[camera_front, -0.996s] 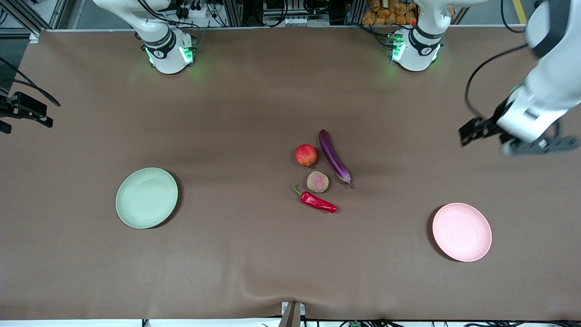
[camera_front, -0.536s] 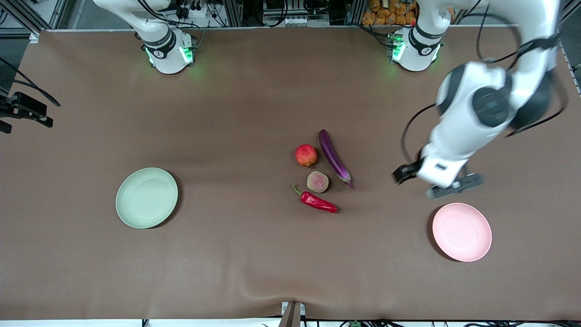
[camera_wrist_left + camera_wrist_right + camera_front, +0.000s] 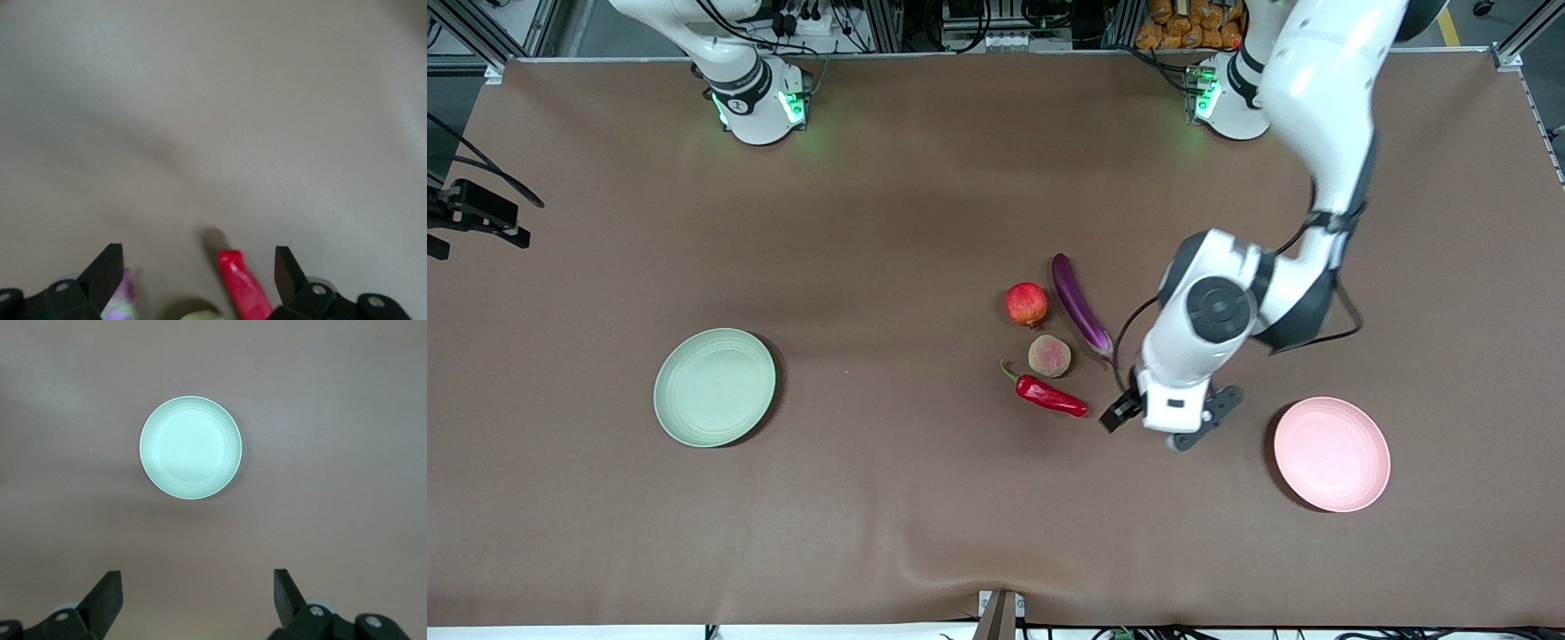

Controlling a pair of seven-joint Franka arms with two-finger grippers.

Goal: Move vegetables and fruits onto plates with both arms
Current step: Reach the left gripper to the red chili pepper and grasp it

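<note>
A purple eggplant, a red-orange pomegranate, a pink-tan peach and a red chili lie clustered mid-table. My left gripper hangs open over the cloth beside the chili's tip, between it and the pink plate. The left wrist view shows the left gripper empty, with the chili, the eggplant's stem end and the peach's edge framed between its fingers. The right gripper waits open high above the green plate, which lies toward the right arm's end.
A brown cloth covers the table. My black right gripper sticks in at the right arm's end. A small bracket sits at the table's edge nearest the front camera.
The left arm has swung in from the left arm's end of the table and come down beside the chili. Its gripper stayed open. The right arm has not moved.
</note>
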